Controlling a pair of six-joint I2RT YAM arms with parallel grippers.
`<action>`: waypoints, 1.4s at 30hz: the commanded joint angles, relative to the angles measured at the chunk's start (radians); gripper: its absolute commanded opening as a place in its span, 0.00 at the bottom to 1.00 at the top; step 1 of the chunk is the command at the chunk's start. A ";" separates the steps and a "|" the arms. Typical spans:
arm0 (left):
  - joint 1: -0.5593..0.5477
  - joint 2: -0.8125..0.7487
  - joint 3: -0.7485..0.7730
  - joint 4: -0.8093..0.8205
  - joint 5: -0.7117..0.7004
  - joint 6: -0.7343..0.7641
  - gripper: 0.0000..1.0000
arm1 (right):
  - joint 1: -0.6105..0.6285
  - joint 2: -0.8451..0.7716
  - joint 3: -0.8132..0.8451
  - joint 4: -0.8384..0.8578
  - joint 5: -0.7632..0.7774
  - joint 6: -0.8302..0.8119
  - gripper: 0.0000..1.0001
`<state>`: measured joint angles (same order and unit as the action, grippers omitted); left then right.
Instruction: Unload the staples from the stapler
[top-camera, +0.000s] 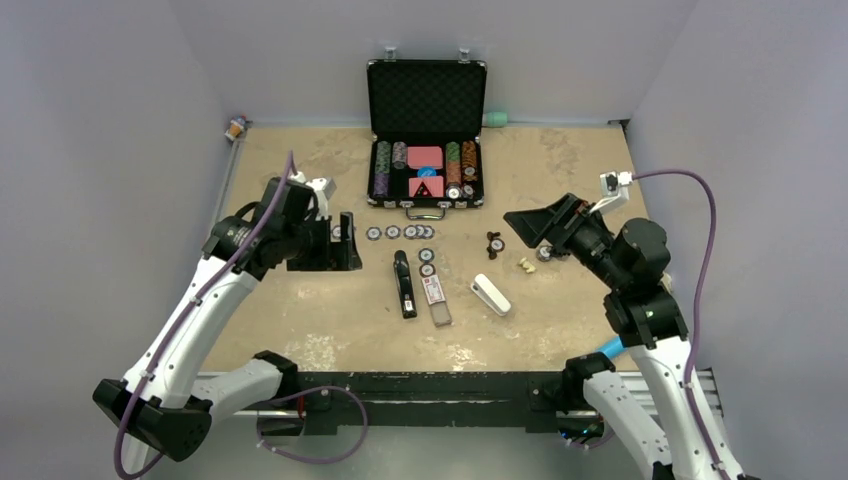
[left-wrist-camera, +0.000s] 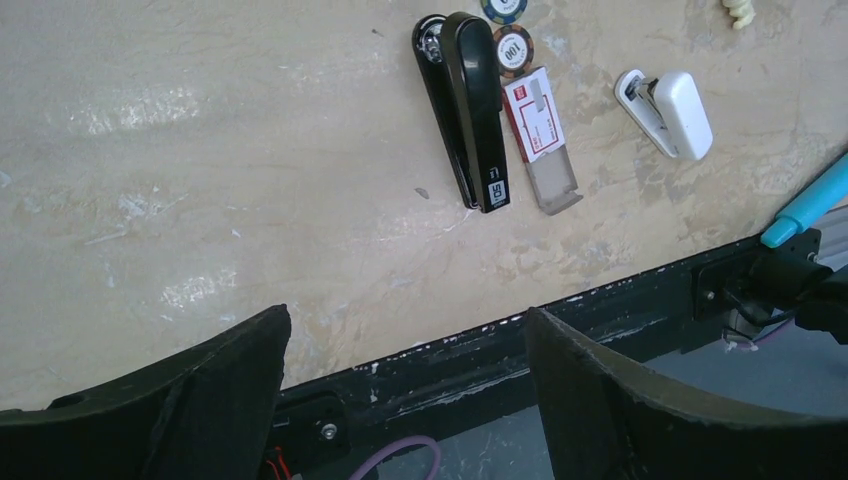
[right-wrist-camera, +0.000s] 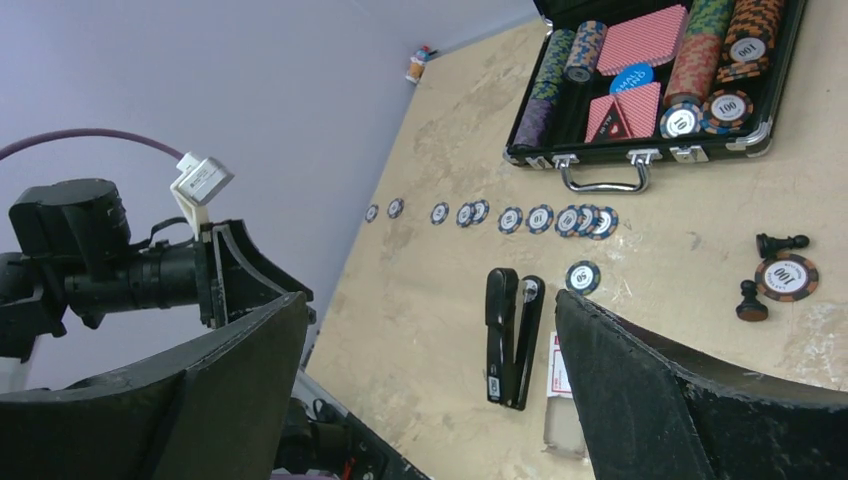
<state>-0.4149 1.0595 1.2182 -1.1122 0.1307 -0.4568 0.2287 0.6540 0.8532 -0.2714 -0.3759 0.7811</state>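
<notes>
tan desk (top-camera: 300, 320), grey walls. poker-chip case (top-camera: 427, 100) open at back. left pincer (left-wrist-camera: 405, 320) and right pincer (right-wrist-camera: 430, 300): both spread apart, empty, well off stapler (top-camera: 403, 285). stapler closed, flat mid-desk, just beside clear staple box (top-camera: 437, 298). no staples visible outside. task looks unstarted: opening and emptying still left.

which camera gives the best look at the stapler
Left wrist: the stapler lies close and whole, its silvery front end and white label plain. Top external shows only a small dark bar; right wrist shows it whole but farther off.

"100" on brown poker chip (right-wrist-camera: 786, 277)
</notes>
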 joint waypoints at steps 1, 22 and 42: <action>-0.024 0.019 0.053 0.050 0.011 -0.007 0.90 | -0.002 -0.012 0.024 -0.013 0.018 -0.060 0.99; -0.152 0.109 0.094 -0.027 -0.219 -0.185 0.90 | -0.002 0.110 0.023 -0.092 -0.188 -0.149 0.99; -0.364 0.424 0.205 0.008 -0.442 -0.515 0.85 | -0.002 0.129 -0.018 -0.049 -0.267 -0.146 0.99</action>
<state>-0.7559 1.4395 1.3697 -1.1183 -0.2058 -0.8612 0.2287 0.7738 0.8398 -0.3672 -0.5961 0.6537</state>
